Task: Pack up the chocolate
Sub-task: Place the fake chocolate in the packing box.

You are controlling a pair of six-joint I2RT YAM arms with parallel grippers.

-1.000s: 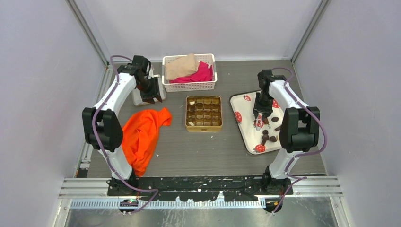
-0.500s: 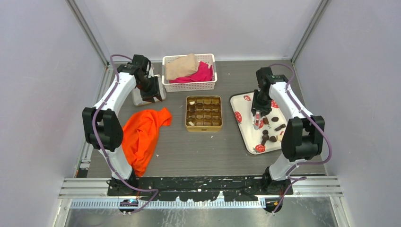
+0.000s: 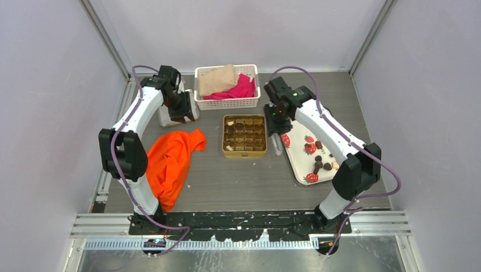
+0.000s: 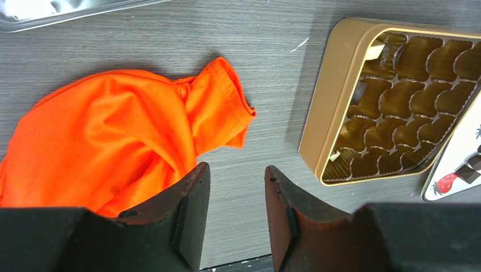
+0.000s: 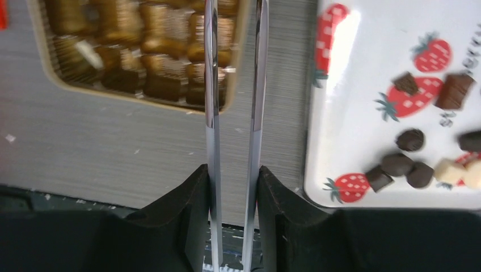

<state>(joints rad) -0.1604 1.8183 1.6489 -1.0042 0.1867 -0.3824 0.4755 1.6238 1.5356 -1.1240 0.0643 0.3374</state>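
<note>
Swung away from the tray, our right gripper (image 5: 233,178) now hangs over the gap between the gold tin (image 3: 244,153) and the white tray (image 3: 290,148). It is clamped on metal tweezers (image 5: 211,85); we cannot tell whether they carry anything. The chocolate (image 3: 321,162) lies on the tray, at 4 o'clock from the tin. Our left gripper (image 4: 233,218), at the tin's 10 o'clock, stands half open and empty above the table (image 3: 238,181).

The table (image 3: 238,175) is matt wood grain; the orange cloth (image 4: 113,147) soft; the gold tin (image 4: 326,107) shiny (brown liner (image 4: 408,96) glossy plastic); the tweezers (image 5: 211,85) polished metal; the white tray (image 5: 351,113) glossy, the chocolate (image 5: 397,164) matt.
</note>
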